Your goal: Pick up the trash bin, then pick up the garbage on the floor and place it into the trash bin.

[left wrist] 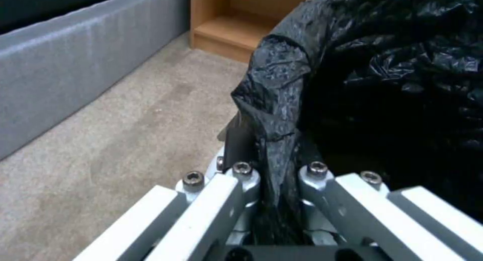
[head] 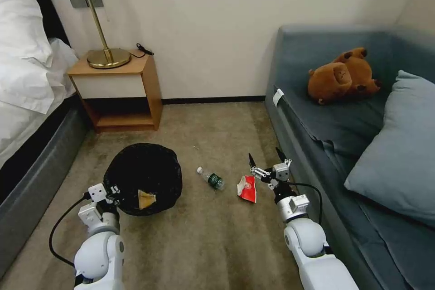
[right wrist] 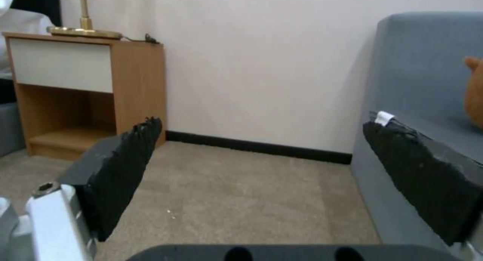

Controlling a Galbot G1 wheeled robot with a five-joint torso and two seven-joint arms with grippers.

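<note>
Below, floor: short beige-brown carpet [head: 213, 235] is seen, bounded by a pale wall with a dark baseboard.
Room, left side: a bed with white bedding [head: 22, 68] and a grey base is placed beside a wooden nightstand [head: 120, 93], on which a brass lamp [head: 102, 31] is stood.
Room, right side: a blue-grey sofa [head: 344, 131] is set along the carpet; a brown plush toy [head: 342, 77] and a blue cushion [head: 398, 149] are laid on it.
Trash bin: the trash bin [head: 144, 179], lined with a crinkled black bag, is seen in front of the nightstand, left of the litter.
Bin contents: a tan paper piece [head: 146, 199] is seen inside against the black liner.
Garbage on carpet: a clear bottle [head: 211, 178] with a green label is laid just right of the bin; a red-and-white packet [head: 247, 188] is laid beside it.
Left gripper: the left gripper [left wrist: 274, 200] is clamped on the bag-covered rim of the bin.
Right gripper: the right gripper [head: 267, 159] is held with fingers spread apart, just right of the packet, near the sofa edge.
</note>
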